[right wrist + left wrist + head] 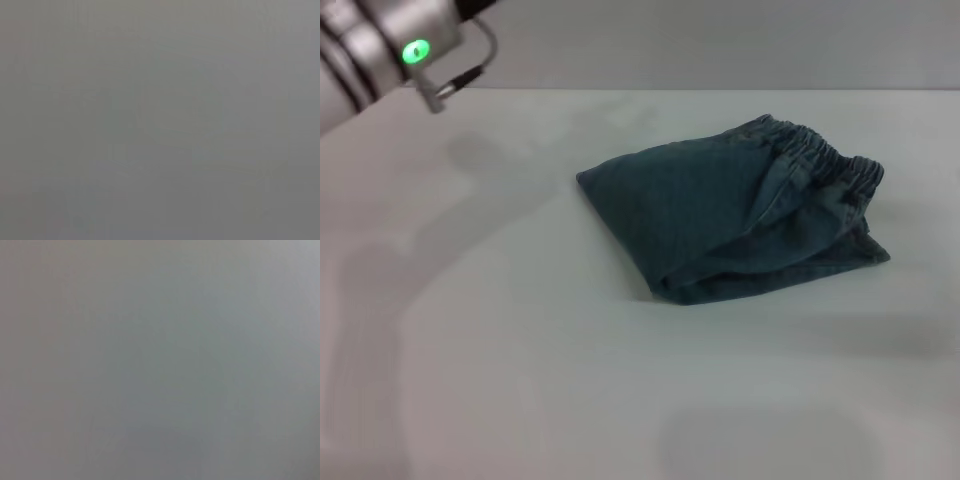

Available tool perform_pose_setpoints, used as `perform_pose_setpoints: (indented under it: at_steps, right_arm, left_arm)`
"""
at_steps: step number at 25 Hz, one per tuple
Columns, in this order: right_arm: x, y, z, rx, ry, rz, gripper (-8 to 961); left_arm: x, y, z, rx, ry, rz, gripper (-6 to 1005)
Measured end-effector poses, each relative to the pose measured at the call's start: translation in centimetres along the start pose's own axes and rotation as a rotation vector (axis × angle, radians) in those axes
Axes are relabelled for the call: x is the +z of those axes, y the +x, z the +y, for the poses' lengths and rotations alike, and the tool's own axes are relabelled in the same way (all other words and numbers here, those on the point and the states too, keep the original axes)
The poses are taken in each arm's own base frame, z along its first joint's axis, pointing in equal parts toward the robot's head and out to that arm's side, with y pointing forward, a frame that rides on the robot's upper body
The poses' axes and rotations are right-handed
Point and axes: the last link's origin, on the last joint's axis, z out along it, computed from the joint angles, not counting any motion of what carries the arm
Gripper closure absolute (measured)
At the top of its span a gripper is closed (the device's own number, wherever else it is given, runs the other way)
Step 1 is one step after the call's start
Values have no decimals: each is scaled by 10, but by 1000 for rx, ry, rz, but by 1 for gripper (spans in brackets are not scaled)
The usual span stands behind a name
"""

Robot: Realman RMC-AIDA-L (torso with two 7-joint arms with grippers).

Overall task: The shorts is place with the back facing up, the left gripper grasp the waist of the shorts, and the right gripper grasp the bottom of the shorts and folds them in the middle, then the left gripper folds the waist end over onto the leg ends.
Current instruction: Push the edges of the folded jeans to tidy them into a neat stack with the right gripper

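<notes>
The shorts (710,215) lie folded into a compact blue denim bundle on the pale table, right of centre in the head view. The waist (825,160), a puckered elastic band, lies on top at the bundle's far right end. The leg ends (860,250) lie under it at the right edge, mostly covered. Only the silver-white left arm (380,45) with its green light shows, raised at the top left corner, far from the shorts. Neither gripper's claw appears in any view. Both wrist views show only blank grey surface.
The pale table (500,330) stretches around the bundle on all sides. Its far edge meets a grey wall (720,40) along the top of the head view. Faint shadows of the arm fall on the table's left side.
</notes>
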Motion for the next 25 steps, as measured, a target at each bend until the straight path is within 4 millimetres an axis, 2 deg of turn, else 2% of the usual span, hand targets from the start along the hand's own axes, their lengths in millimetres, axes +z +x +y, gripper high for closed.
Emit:
perform_pose_setpoints:
  at_steps: [2, 7, 10, 11, 12, 13, 17, 18, 20, 25]
  right_arm:
    - [1, 2, 4, -2, -26, 14, 302]
    - [11, 9, 20, -7, -111, 66, 303]
    - [18, 14, 37, -18, -205, 103, 303]
    - [24, 19, 51, -21, -302, 147, 303]
    - [28, 21, 60, -16, -367, 182, 303]
    - [28, 21, 60, -16, -367, 182, 302]
    - [37, 26, 96, 10, -658, 328, 301]
    - [38, 23, 104, 29, -736, 367, 301]
    - [38, 14, 117, 58, -884, 434, 301]
    - [33, -23, 136, 126, -1225, 643, 301]
  left_arm:
    - [-14, -1, -9, 22, 34, 96, 490]
    - [-55, -15, -32, 199, 257, 317, 540]
    - [-74, -25, -38, 331, 382, 359, 459]
    - [-80, -28, -39, 372, 410, 356, 432]
    - [-83, -30, -40, 384, 419, 350, 405]
    - [-83, -30, -40, 384, 419, 350, 370]
    - [-90, -36, -42, 390, 436, 326, 230]
    - [-91, -37, -43, 389, 442, 318, 195]
    - [-91, -40, -45, 385, 452, 302, 194]
    - [-90, -41, -47, 383, 458, 284, 191]
